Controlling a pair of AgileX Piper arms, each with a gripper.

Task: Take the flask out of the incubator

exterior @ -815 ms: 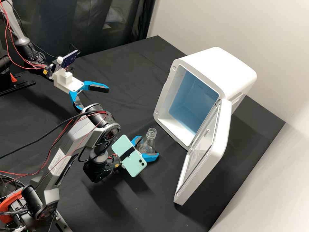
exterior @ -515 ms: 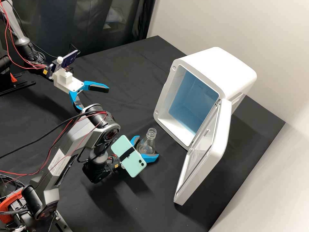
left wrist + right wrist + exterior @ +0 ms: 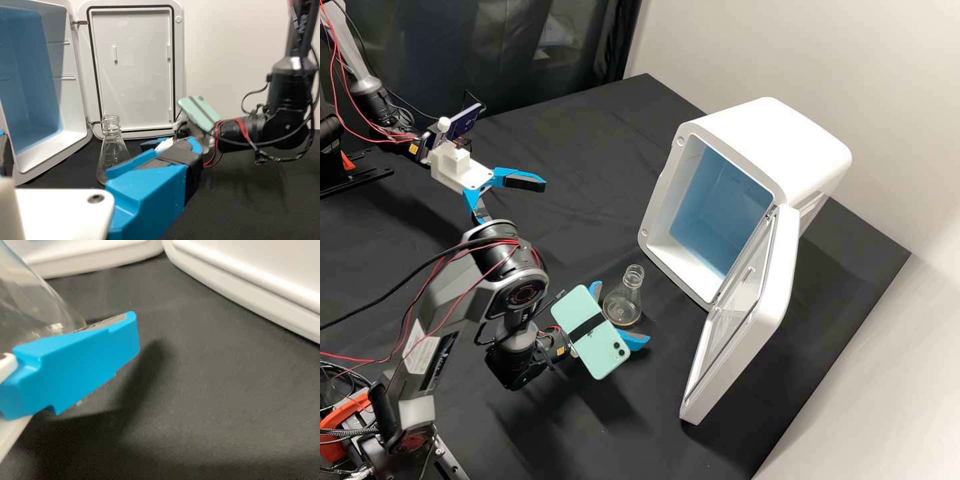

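Two grippers, both fingers apart: right gripper [image 3: 621, 315] flanks the upright flask [image 3: 623, 301], just outside the open incubator [image 3: 787, 143]; left gripper [image 3: 512, 200] well apart from incubator.

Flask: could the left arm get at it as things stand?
Doubtful. The flask stands in plain sight of the left gripper, but the open right gripper straddles it, so the two grippers would likely collide.
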